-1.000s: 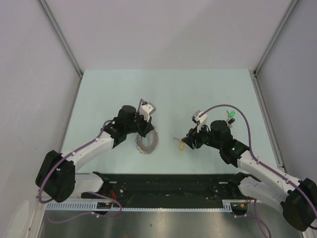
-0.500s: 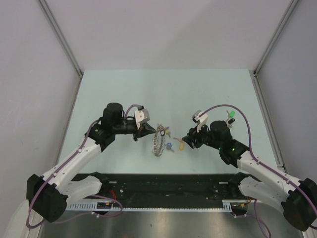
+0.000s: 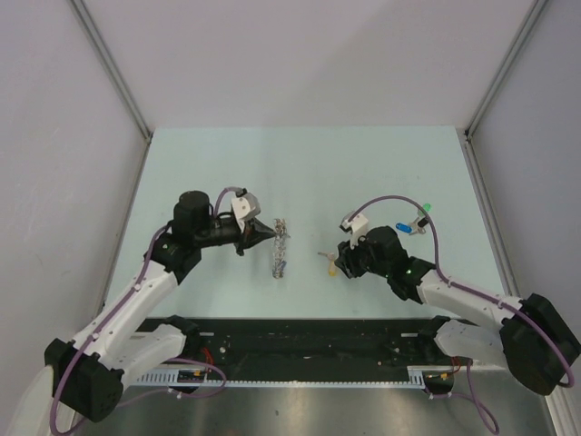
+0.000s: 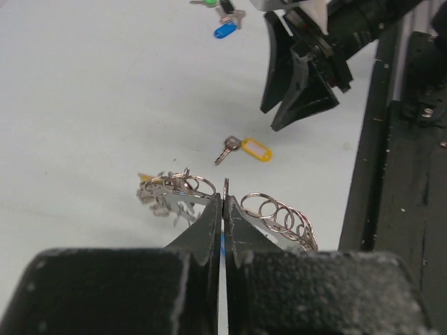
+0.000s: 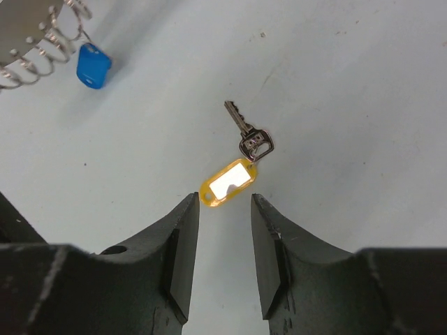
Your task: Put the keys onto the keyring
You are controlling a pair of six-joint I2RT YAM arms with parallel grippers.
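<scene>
My left gripper (image 3: 269,234) is shut on the keyring (image 3: 281,247), holding it on edge above the table. In the left wrist view my closed fingertips (image 4: 224,201) pinch its rim, and small wire loops (image 4: 279,213) fan out to both sides. A blue tag (image 5: 93,65) hangs from the keyring (image 5: 31,42). A silver key with a yellow tag (image 5: 227,183) lies flat on the table. My right gripper (image 5: 225,202) is open, its tips flanking the near end of the tag without touching it. The yellow-tagged key (image 3: 329,264) lies just left of the right gripper (image 3: 339,261).
A blue-tagged key (image 3: 402,227) and a green-tagged key (image 3: 425,209) lie on the table behind the right arm, also seen as a small cluster (image 4: 223,21). The black rail (image 3: 309,336) runs along the near table edge.
The left arm has lifted the keyring off the table and turned it on edge. The right gripper has shifted lower over the yellow-tagged key, its jaws slightly narrower.
</scene>
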